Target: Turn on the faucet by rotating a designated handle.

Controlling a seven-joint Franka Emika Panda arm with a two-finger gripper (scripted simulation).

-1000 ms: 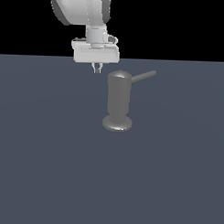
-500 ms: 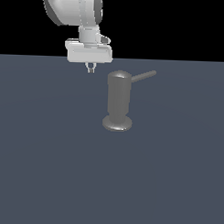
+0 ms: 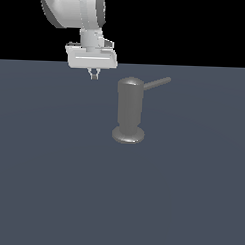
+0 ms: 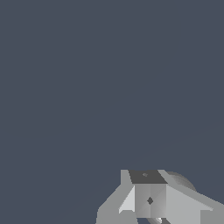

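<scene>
The faucet (image 3: 130, 110) is a dull grey upright cylinder with a rounded cap and a flared round base, standing on the dark floor. Its handle (image 3: 158, 84), a thin straight rod, sticks out from near the top toward the exterior view's right and slightly upward. My gripper (image 3: 94, 75) hangs from the white hand on the exterior view's left of the faucet, at about cap height and apart from it. Its fingertips (image 3: 92, 74) are pressed together with nothing between them. In the wrist view my gripper (image 4: 149, 199) is shut, and a rounded grey part of the faucet (image 4: 183, 180) peeks out behind the fingers.
A flat dark blue-grey floor (image 3: 57, 182) spreads all around the faucet. The white arm (image 3: 73, 12) rises above the gripper at the exterior view's upper left.
My gripper has drifted toward the exterior view's left, away from the faucet, and stayed at about the same height. The faucet and its handle have not moved.
</scene>
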